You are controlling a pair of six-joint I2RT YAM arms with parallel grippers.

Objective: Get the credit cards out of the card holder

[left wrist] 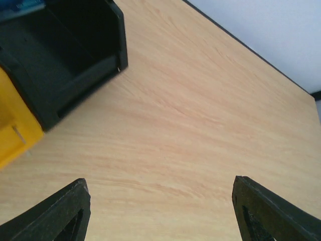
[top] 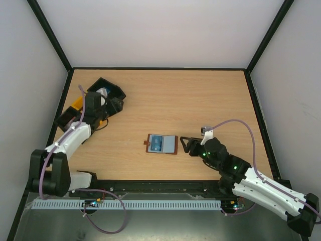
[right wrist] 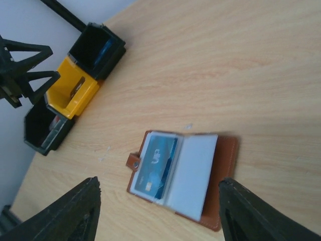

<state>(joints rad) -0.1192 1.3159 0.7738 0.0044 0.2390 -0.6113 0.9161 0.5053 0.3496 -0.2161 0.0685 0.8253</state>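
**Left:** three open plastic bins stand in a row by the table's left edge: a black one (top: 64,120), a yellow one (top: 76,104) and a second black one (top: 108,89). The left gripper (left wrist: 160,187) hangs beside the far black bin, jaws wide with nothing between them.

**Centre:** the small brown leather card holder (top: 162,144) lies open on the light wooden table (top: 200,100). Its tab points left and a blue-faced card (right wrist: 156,170) sits in the left pocket.

**Right:** the right gripper (top: 183,145) sits just beside the holder's right edge, jaws spread wide, gripping nothing.
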